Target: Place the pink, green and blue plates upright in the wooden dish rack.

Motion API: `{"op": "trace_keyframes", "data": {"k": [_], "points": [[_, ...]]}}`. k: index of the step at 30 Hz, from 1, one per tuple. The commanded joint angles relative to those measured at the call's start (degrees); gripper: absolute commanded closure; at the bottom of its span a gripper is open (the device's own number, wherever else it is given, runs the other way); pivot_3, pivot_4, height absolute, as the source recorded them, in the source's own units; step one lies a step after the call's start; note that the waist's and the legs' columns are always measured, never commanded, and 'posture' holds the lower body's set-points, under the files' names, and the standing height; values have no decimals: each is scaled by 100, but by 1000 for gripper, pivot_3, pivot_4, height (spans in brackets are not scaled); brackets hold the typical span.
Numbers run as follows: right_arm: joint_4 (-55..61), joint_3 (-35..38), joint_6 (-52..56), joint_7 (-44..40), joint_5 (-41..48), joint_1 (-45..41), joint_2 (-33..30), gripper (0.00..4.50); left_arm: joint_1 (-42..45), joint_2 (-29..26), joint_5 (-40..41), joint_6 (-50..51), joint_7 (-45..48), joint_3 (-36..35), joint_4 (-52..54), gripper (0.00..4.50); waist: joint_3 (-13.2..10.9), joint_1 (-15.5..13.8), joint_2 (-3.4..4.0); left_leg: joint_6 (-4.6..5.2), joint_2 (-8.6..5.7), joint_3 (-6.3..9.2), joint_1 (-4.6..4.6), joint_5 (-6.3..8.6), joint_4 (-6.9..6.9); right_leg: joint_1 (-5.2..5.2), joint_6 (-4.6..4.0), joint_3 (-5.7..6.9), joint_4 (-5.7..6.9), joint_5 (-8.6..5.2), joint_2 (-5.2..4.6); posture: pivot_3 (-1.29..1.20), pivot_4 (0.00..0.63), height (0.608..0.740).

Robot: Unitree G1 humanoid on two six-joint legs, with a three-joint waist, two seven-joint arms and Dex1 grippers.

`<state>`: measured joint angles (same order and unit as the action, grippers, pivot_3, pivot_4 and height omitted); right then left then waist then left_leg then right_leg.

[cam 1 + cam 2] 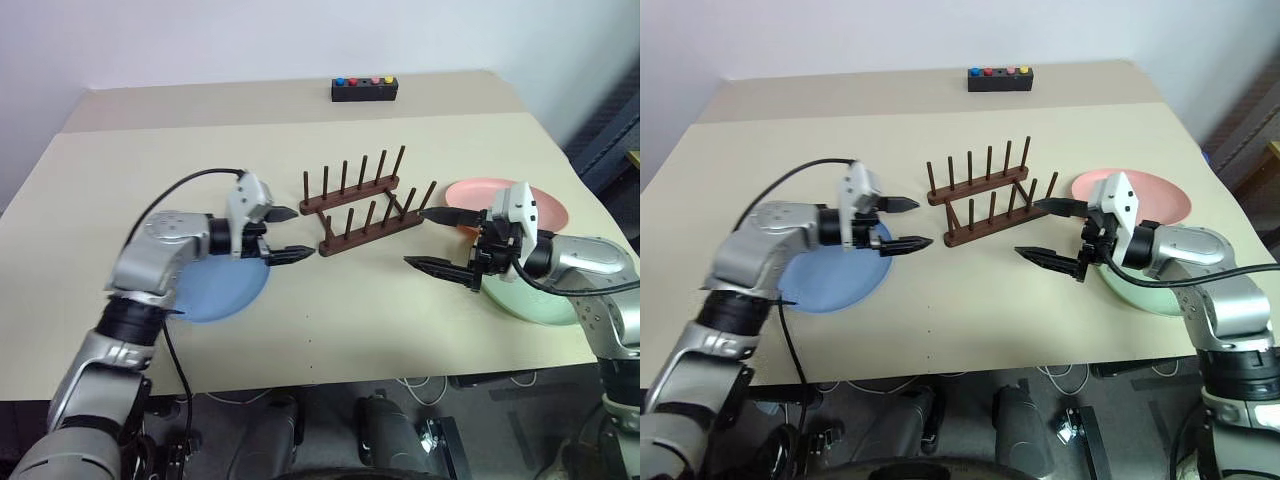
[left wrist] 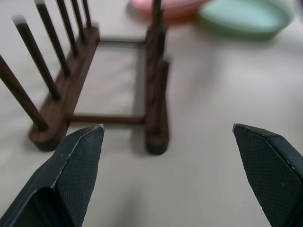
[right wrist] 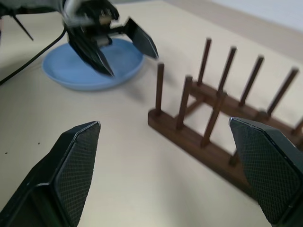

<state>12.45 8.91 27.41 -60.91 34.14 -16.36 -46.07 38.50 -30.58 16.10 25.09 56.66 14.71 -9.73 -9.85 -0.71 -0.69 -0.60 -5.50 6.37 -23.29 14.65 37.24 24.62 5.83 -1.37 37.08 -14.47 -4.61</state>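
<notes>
Left eye view: left fingers point(image 1: 285, 234) spread wide, empty, over one blue plate point(image 1: 215, 290) lying just behind them. One wooden dish rack point(image 1: 362, 203) stands between both sets of fingers, untouched. Right fingers point(image 1: 437, 240) equally wide, empty; behind them one pink plate point(image 1: 549, 205) and one green plate point(image 1: 530, 300) lie flat on the surface point(image 1: 330, 310).

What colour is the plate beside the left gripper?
Light blue plate; clearest in the right wrist view.

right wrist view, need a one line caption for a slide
Open right gripper faces the dark brown wooden dish rack, with the open left gripper over the light blue round plate.
</notes>
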Motion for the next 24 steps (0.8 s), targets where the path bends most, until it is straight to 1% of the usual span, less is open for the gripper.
{"op": "trace_keyframes", "data": {"k": [1, 7, 12, 13, 14, 15, 16, 17, 18, 19, 20, 24], "points": [[375, 273, 146, 193, 153, 81, -61, 49, 296, 228, -355, -419, -83, 81, -262, 0, 0, 1, 0, 0, 0, 1, -1, 0, 1, 0, 0, 0, 0, 0, 0, 0, 150, 740], [642, 377, 127, 463, 134, 176, 23, 49, 720, 945, -838, -463, -428, 336, -856, 0, 0, -19, -1, 0, -3, 2, -4, 0, 10, -2, 2, 4, 1, 1, -2, 0, 150, 740], [744, 462, 120, 551, 144, 225, -24, 49, 702, 1047, -1094, -322, -269, 572, -919, 0, 0, 10, -1, 1, -2, 0, -3, 0, 8, 0, 3, 2, 2, 0, 1, 0, 150, 740], [773, 486, 120, 573, 146, 247, -25, 0, 706, 1075, -1114, -276, -288, 568, -951, 541, 0, 3, -1, 1, -2, 0, -3, 0, 8, 0, 3, 2, 4, 0, 2, 0, 150, 740], [795, 504, 120, 596, 146, 263, -20, 0, 710, 1096, -1119, -232, -297, 546, -971, 833, 0, -1, -1, 1, -2, 0, -3, 0, 8, 0, 3, 2, 4, 0, 2, 0, 150, 740], [816, 533, 113, 620, 150, 290, -9, 0, 720, 1114, -1154, -187, -337, 538, -1007, 1292, 0, -1, -1, 2, -2, 0, -3, 1, 10, 0, 3, 2, 4, 0, 2, 0, 150, 740], [837, 557, 115, 630, 159, 321, -5, 0, 715, 1116, -1175, -176, -309, 555, -1014, 1832, 0, -1, -1, 2, -2, 0, -3, 1, 12, 0, 3, 2, 4, 0, 2, 0, 150, 740], [848, 571, 108, 634, 160, 349, -5, 0, 692, 1117, -1175, -129, -265, 573, -983, 2237, 0, -5, -1, 2, -3, 0, -4, 1, 12, 0, 3, 2, 4, 0, 1, 0, 150, 740], [858, 579, 100, 643, 154, 374, -5, 0, 661, 1127, -1190, -75, -255, 595, -940, 2913, 0, -9, -1, 2, -3, 0, -4, 1, 12, 0, 3, 2, 5, 0, 1, 0, 150, 740], [865, 581, 95, 649, 149, 389, -6, 0, 638, 1135, -1202, -37, -246, 604, -905, 3263, 0, -14, -1, 2, -3, 0, -3, 0, 12, -1, 3, 2, 5, 0, 1, 0, 150, 740], [874, 584, 92, 657, 147, 400, -7, 0, 630, 1184, -1183, 46, -295, 566, -910, 3760, 0, -15, -1, 2, -3, 1, -4, 0, 13, -1, 3, 3, 4, 0, 1, 0, 150, 740], [889, 587, 72, 678, 150, 410, -8, 0, 728, 1282, -1220, 55, -514, 399, -1113, 3776, 0, -14, -1, 2, -5, 2, -2, 1, 18, -6, 3, 3, 5, 0, 0, 0, 150, 740]]}}
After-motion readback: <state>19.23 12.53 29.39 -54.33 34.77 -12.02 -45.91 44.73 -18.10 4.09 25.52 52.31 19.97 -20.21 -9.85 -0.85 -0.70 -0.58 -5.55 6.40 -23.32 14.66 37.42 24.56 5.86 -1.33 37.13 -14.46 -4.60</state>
